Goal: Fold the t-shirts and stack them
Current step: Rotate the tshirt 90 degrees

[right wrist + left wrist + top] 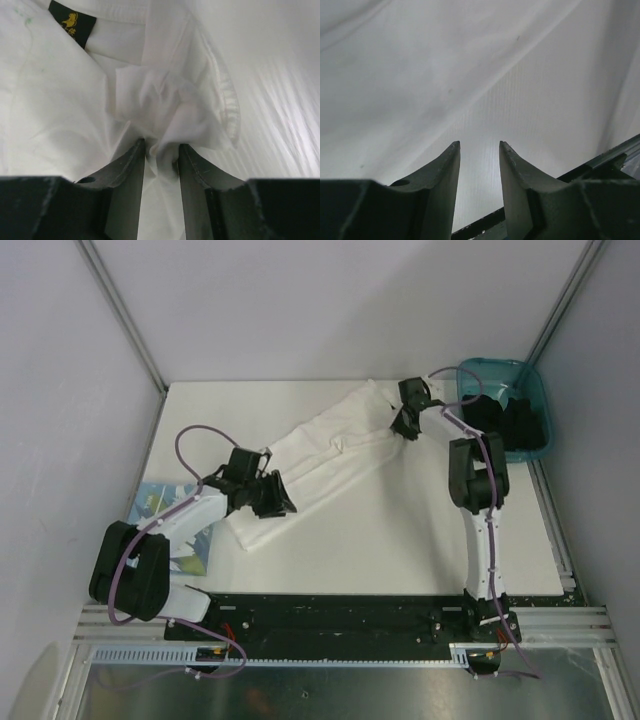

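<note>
A white t-shirt [330, 452] lies stretched diagonally across the table, from near left to far right. My right gripper [405, 428] is at its collar end. In the right wrist view the gripper [161, 142] pinches a bunched fold of the t-shirt [60, 100], below a black neck label [72, 22]. My left gripper [278, 498] sits over the shirt's near end. In the left wrist view its fingertips [480, 144] stand a little apart with white cloth [470, 60] across the gap; I cannot tell whether cloth is held. A folded tee with a light-blue graphic [158, 508] lies at the left, partly under the left arm.
A teal plastic bin [500, 365] with dark items inside stands at the far right corner, just behind the right arm. White walls close in the table at the back and on both sides. A black rail [350, 610] runs along the near edge.
</note>
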You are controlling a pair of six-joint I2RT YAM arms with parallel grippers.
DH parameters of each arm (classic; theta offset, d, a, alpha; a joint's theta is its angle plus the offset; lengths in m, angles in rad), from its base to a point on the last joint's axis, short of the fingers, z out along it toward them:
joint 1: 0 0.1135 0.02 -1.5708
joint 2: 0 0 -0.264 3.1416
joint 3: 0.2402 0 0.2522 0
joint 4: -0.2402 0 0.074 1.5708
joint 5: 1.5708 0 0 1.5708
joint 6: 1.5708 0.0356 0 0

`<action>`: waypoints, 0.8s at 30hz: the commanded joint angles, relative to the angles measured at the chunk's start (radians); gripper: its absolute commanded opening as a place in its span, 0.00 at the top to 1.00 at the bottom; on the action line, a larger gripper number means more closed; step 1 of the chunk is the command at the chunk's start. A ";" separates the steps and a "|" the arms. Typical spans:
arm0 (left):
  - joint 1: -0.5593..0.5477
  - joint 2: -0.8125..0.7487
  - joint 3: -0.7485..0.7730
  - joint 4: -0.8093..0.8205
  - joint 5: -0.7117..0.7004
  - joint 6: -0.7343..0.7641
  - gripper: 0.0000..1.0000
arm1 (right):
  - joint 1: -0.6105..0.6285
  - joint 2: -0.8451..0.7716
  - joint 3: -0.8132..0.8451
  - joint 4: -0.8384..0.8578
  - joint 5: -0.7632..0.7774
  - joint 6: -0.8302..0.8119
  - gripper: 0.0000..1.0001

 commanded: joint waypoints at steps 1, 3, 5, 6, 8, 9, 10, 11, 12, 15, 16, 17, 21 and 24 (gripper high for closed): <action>-0.016 -0.020 -0.025 -0.028 -0.067 0.048 0.59 | -0.012 0.249 0.339 -0.181 0.006 -0.209 0.62; -0.019 -0.015 -0.025 -0.046 -0.112 0.067 0.58 | -0.023 0.310 0.466 -0.213 0.030 -0.254 0.59; -0.023 -0.015 -0.023 -0.061 -0.153 0.087 0.58 | -0.041 0.343 0.527 -0.214 0.037 -0.284 0.56; -0.025 -0.015 -0.018 -0.070 -0.172 0.097 0.58 | -0.054 0.352 0.541 -0.206 0.035 -0.293 0.54; -0.033 -0.010 -0.004 -0.086 -0.195 0.111 0.58 | -0.076 0.360 0.551 -0.184 0.012 -0.299 0.51; -0.039 -0.005 0.007 -0.097 -0.209 0.119 0.57 | -0.085 0.362 0.558 -0.179 0.004 -0.296 0.50; -0.048 0.000 0.020 -0.113 -0.226 0.129 0.57 | -0.093 0.362 0.566 -0.180 -0.007 -0.291 0.48; -0.055 0.005 0.033 -0.126 -0.243 0.142 0.57 | -0.100 0.360 0.568 -0.182 -0.023 -0.283 0.47; -0.062 0.010 0.044 -0.140 -0.257 0.158 0.56 | -0.105 0.353 0.563 -0.183 -0.035 -0.274 0.46; -0.083 0.020 0.067 -0.181 -0.296 0.193 0.55 | -0.121 0.314 0.512 -0.167 -0.076 -0.247 0.43; -0.090 0.019 0.068 -0.190 -0.311 0.199 0.54 | -0.125 0.297 0.487 -0.158 -0.092 -0.238 0.42; -0.097 0.018 0.066 -0.197 -0.318 0.203 0.54 | -0.131 0.280 0.463 -0.144 -0.109 -0.227 0.41; -0.134 0.024 0.064 -0.222 -0.382 0.206 0.53 | -0.144 0.229 0.399 -0.112 -0.160 -0.199 0.38; -0.152 0.028 0.060 -0.247 -0.421 0.196 0.54 | -0.141 0.203 0.402 -0.125 -0.180 -0.186 0.38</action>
